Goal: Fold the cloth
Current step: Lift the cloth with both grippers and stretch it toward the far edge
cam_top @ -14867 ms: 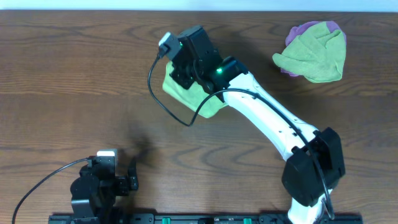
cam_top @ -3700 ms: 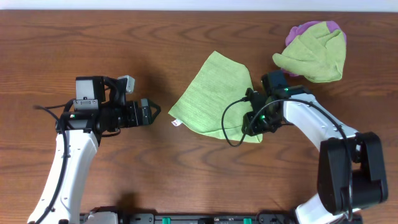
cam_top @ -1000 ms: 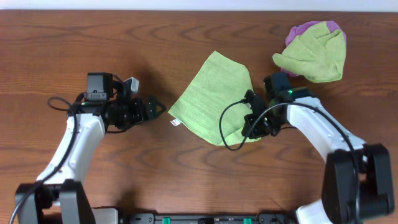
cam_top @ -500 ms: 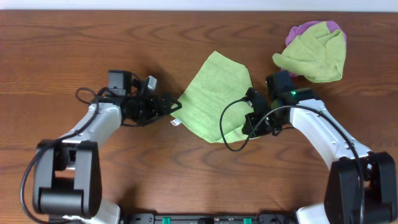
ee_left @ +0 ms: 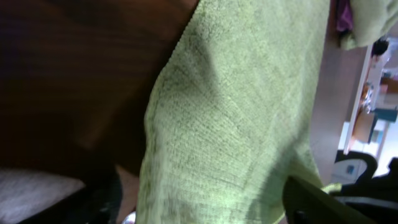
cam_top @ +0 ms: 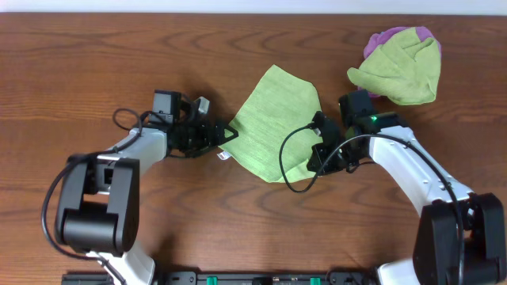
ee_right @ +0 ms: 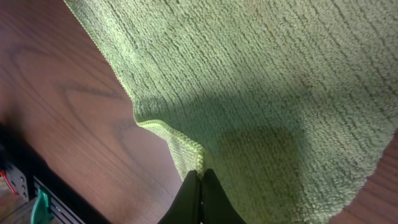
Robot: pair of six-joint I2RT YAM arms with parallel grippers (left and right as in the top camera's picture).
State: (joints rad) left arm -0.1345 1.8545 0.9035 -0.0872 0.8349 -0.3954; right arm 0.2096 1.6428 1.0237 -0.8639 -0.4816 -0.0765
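The light green cloth (cam_top: 269,119) lies spread flat on the wooden table, with a small white tag (cam_top: 224,157) at its lower left edge. My left gripper (cam_top: 227,134) is at the cloth's left corner. In the left wrist view its jaws (ee_left: 199,208) are open, one on each side of the cloth's edge (ee_left: 249,93). My right gripper (cam_top: 317,162) is at the cloth's lower right corner. In the right wrist view its fingers (ee_right: 200,177) are shut on the hem of the cloth (ee_right: 261,74).
A crumpled pile of green and purple cloths (cam_top: 400,63) lies at the back right. The bare wooden table (cam_top: 95,63) stretches to the left and front. A black cable loops by the right gripper (cam_top: 289,170).
My left arm has reached right until its open jaws are around the cloth's left corner. The right gripper has stayed pinched on the lower right corner.
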